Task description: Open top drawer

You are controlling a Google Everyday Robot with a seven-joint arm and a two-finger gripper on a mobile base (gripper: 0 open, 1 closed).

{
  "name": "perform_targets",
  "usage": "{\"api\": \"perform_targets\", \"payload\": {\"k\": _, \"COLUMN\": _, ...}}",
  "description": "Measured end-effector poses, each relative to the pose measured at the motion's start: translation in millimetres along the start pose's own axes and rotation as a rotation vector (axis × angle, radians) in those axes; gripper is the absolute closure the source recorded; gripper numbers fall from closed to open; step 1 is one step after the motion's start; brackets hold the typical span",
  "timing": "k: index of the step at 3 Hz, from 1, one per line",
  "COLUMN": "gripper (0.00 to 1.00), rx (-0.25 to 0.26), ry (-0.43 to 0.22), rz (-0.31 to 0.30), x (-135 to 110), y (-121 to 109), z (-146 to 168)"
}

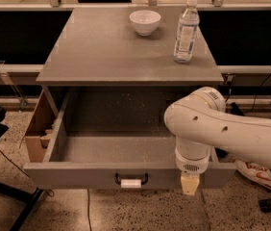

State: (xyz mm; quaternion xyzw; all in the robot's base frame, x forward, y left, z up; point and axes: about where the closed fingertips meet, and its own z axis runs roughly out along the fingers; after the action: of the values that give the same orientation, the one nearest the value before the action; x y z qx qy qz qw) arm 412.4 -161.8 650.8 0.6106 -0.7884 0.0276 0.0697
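My pincer hangs just before the grey front of the top drawer, right of its black handle with the white tag; I cannot tell whether it is open or closed. The drawer stands pulled far out beneath the matt grey worktop, its flat floor crumb-speckled. My rounded white arm hides its right corner. Above, a white bowl and a clear plastic bottle stand apart.

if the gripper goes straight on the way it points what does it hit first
The gripper points down, in front of the front panel of the open top drawer, right of its handle. Straight on it would likely meet the speckled floor first, though depth is unclear.
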Motion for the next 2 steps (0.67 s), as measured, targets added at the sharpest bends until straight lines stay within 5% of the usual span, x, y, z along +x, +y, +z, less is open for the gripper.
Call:
{"api": "perform_targets", "payload": {"k": 1, "gripper": 0.80, "rx": -0.027, "ry": 0.035, "rz": 0.025, "x": 13, "y": 27, "z": -1}}
{"api": "perform_targets", "payload": {"k": 2, "gripper": 1.00, "rx": -0.068, "ry": 0.065, "rz": 0.072, "x": 25, "y": 58, "z": -4}}
